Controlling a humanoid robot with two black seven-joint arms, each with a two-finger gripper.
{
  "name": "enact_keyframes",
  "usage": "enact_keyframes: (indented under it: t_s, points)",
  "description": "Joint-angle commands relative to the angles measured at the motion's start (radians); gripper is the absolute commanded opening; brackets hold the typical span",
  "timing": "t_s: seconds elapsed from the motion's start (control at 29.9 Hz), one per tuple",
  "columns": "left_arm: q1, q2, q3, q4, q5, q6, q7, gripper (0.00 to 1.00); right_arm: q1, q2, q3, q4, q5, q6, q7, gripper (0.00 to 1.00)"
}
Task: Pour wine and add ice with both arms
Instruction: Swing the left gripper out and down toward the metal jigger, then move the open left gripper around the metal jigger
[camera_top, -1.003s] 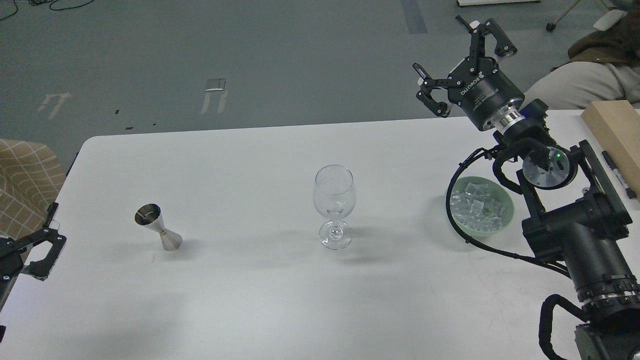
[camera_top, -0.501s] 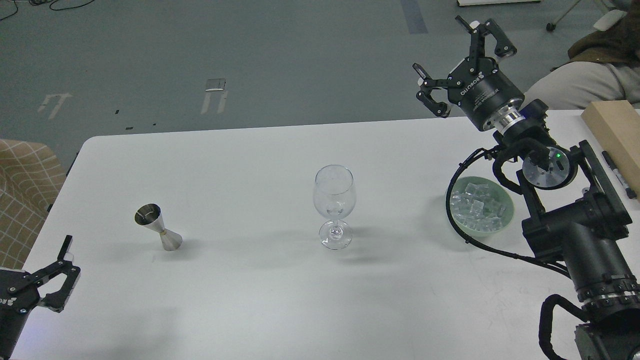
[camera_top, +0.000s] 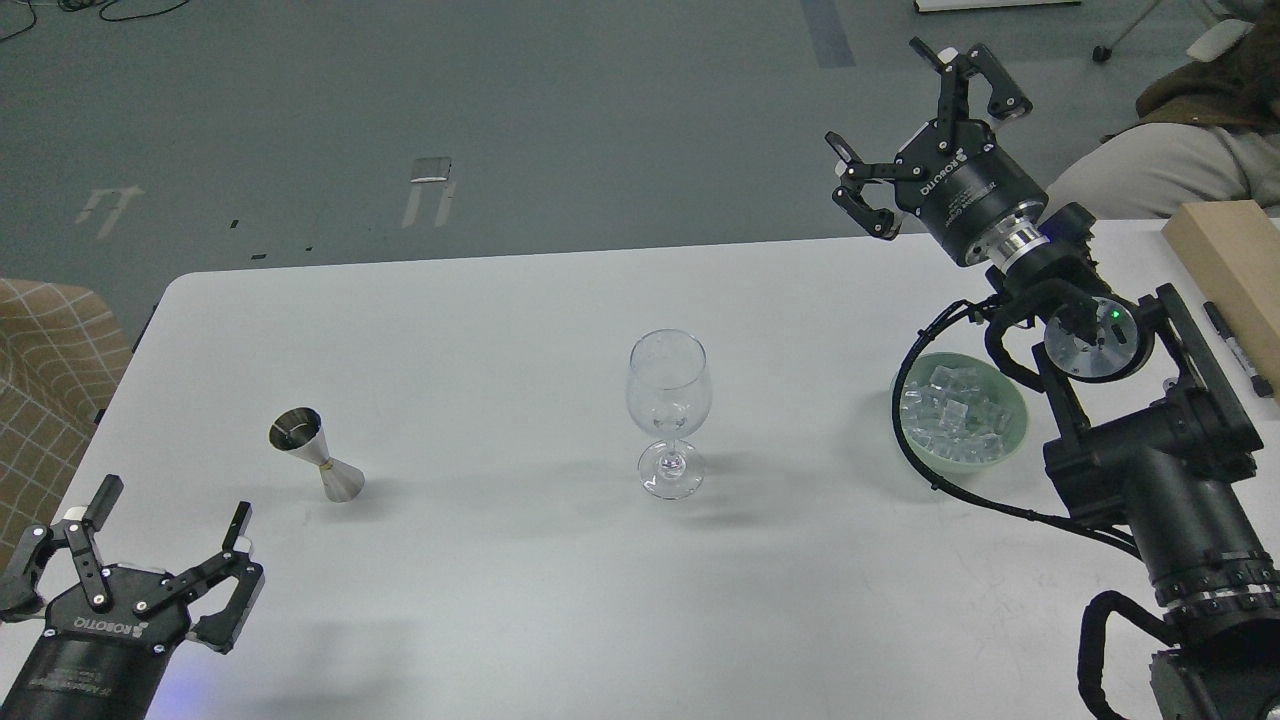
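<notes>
A clear stemmed wine glass stands upright and empty at the table's middle. The ice lies heaped in a pale green bowl to the right. A steel jigger stands on the left. My left gripper has come in at the bottom left corner, open, fingers spread, below and left of the jigger and holding nothing. My right gripper is raised over the table's far right edge, beyond the bowl, open and empty.
The white table ends at a far edge with grey floor beyond. A wooden block and a black pen lie at the right edge. A checked cloth sits off the left side. A seated person is at the far right.
My left gripper has moved in from the left edge toward the lower left of the table and now shows its spread fingers in full. The right arm has barely shifted.
</notes>
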Motion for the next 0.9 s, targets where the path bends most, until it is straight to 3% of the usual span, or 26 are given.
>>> enact_keyframes:
  t_s: [0.0,0.87]
  points:
    - [0.001,-0.017,0.022,0.004,0.0,0.0,-0.001,0.98,-0.001,0.0,0.0,0.001,0.0,0.0,0.0,1.0]
    - [-0.127,-0.165,0.108,0.15,0.002,0.0,-0.002,0.98,-0.003,0.0,0.0,0.006,0.0,0.0,0.0,1.0]
